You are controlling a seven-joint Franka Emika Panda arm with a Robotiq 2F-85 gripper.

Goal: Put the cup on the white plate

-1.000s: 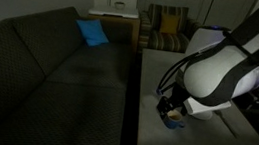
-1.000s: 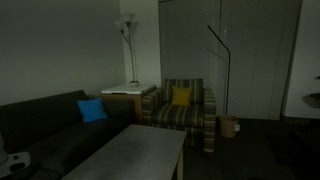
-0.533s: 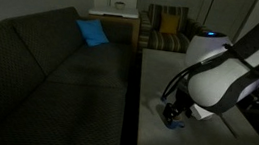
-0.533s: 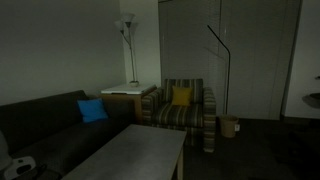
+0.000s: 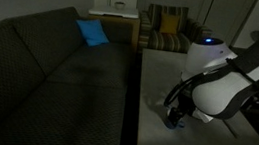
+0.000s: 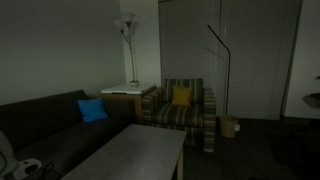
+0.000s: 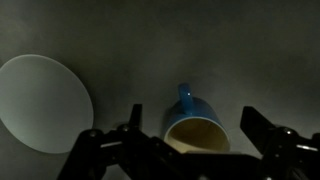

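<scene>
claw [image 7: 192, 116] spread wide, cup [image 7: 197, 134] upright between its fingers, handle pointing away; white plate [image 7: 40, 100] nearby on the desk [image 7: 250, 50], toward wrist view's left.

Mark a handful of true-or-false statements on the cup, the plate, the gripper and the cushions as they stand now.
1. The cup stands on the white plate. False: it stands on the table beside the plate, apart from it.
2. The gripper is open, with a finger on either side of the cup. True.
3. The cup is blue outside and pale inside. True.
4. The cushion on the sofa is yellow. False: that one is the blue cushion; the yellow cushion sits on the striped armchair.
</scene>
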